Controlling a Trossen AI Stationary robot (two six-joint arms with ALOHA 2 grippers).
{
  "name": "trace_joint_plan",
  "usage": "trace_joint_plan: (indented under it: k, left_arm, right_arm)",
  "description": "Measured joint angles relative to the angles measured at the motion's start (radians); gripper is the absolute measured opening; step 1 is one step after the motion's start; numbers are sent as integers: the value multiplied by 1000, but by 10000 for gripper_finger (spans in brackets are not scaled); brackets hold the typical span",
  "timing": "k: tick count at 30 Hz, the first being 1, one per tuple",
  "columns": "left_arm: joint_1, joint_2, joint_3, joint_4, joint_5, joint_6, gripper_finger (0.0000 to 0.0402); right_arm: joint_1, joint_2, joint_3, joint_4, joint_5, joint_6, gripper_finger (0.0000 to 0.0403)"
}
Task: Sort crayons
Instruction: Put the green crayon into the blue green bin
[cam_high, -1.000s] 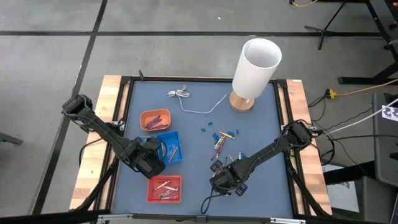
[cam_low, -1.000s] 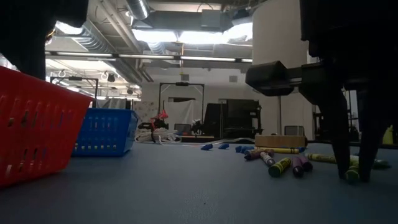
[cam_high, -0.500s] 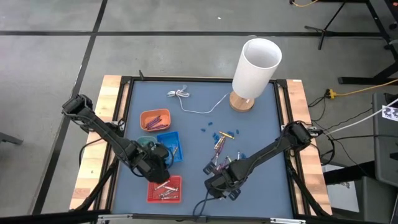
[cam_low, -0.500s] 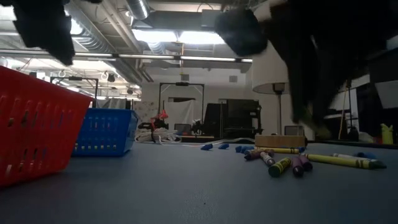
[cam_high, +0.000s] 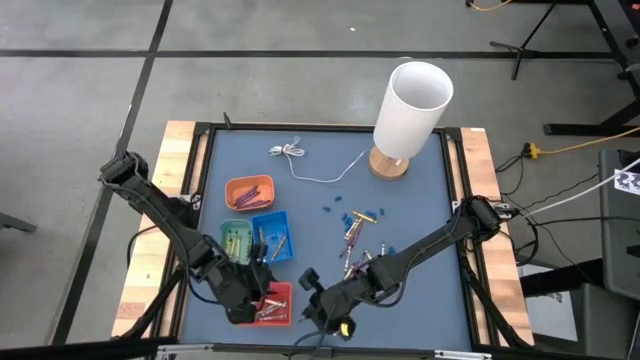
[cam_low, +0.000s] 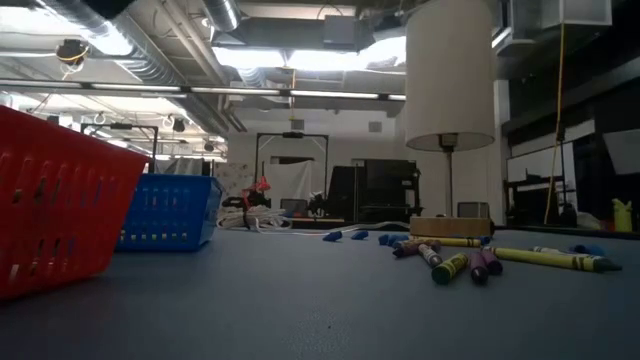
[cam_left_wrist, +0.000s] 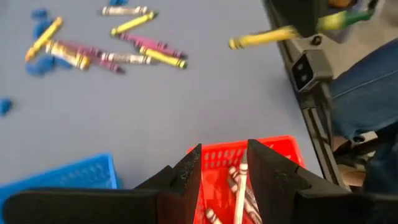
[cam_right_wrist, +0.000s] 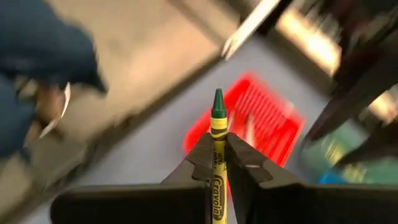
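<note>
The right gripper (cam_right_wrist: 217, 163), fingers pinching a green crayon (cam_right_wrist: 217, 144), is carrying it past the red basket (cam_high: 268, 302), needing a matching bin next.

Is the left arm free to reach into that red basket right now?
Probably yes: the left pincer hangs open right above the red basket, nothing between them. The right pincer, holding a green crayon, is close beside it.

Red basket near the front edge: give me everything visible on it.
The red plastic basket is small, rectangular and open-topped, with slotted lattice walls. It sits flat on the blue table mat near the front edge, just in front of the blue basket. Several whitish and red crayons lie inside. The left gripper hangs open above it. The right gripper, holding a yellow-green crayon, is close beside it.
</note>
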Motion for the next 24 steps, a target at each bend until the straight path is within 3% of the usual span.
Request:
trace_joint_plan:
  k: [9, 24]
  left_arm:
    - [-31, 0, 0, 116, -33, 120, 112]
    - [-34, 0, 0, 237, -102, 261, 112]
  right_arm:
    - [-9, -1, 0, 302, 8, -76, 23]
    - [-40, -1, 0, 380, 68, -74, 24]
